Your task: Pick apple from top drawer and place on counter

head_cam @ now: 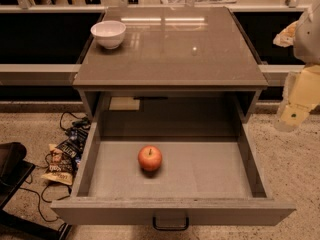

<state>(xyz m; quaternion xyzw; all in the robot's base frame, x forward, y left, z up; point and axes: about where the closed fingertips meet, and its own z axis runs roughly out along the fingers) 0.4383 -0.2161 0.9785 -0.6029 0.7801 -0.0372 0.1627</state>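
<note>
The red-orange apple sits upright on the grey floor of the open top drawer, a little left of the middle. The drawer is pulled fully out, with its dark handle at the front. The glossy brown-grey counter lies above and behind it. My gripper hangs at the far right edge of the view, level with the counter's front edge, well to the right of and above the apple, touching nothing.
A white bowl stands on the counter's back left corner. Snack bags and black cables lie on the speckled floor left of the drawer. A black object stands at the far left.
</note>
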